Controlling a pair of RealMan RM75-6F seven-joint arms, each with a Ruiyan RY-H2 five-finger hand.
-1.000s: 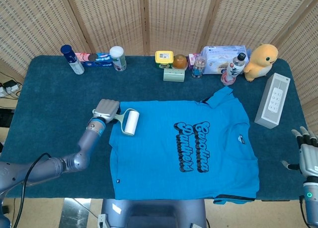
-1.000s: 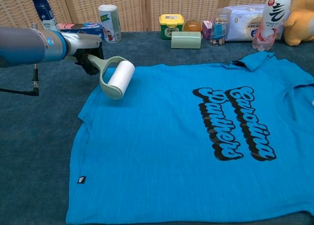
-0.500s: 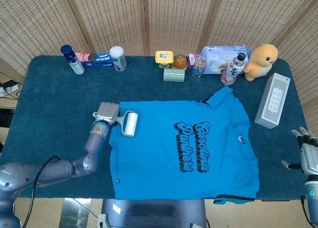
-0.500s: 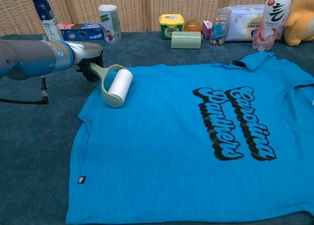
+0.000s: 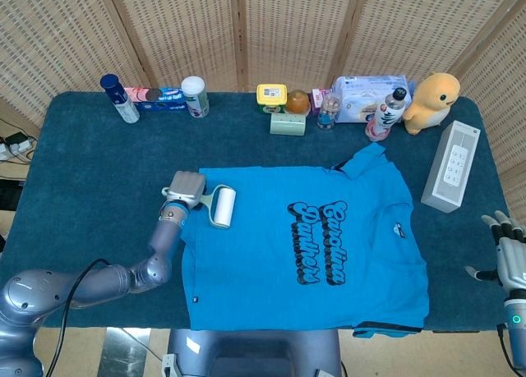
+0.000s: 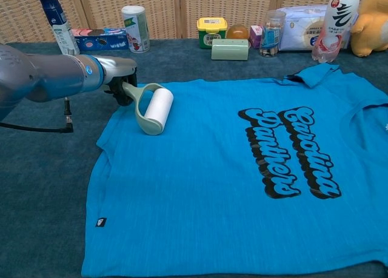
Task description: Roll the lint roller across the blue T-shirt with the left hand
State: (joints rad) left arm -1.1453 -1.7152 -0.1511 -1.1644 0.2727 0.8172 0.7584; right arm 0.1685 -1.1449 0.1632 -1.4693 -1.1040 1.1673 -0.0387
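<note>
The blue T-shirt (image 5: 304,241) (image 6: 242,169) with dark lettering lies flat on the table. My left hand (image 5: 185,187) (image 6: 121,78) grips the pale green handle of the lint roller (image 5: 223,206) (image 6: 157,108), at the shirt's back hem corner. The white roll rests on the cloth near the hem. My right hand (image 5: 508,252) hangs past the table's right front corner, fingers apart, holding nothing.
Along the back edge stand a spray can (image 5: 119,98), a small box (image 5: 160,98), a white canister (image 5: 195,95), a yellow tub (image 5: 272,97), a wipes pack (image 5: 368,94), a bottle (image 5: 386,112) and a yellow plush duck (image 5: 433,100). A white box (image 5: 450,165) lies right of the shirt.
My left hand has carried the roller a little to the right across the shirt's hem end. The right hand has stayed put.
</note>
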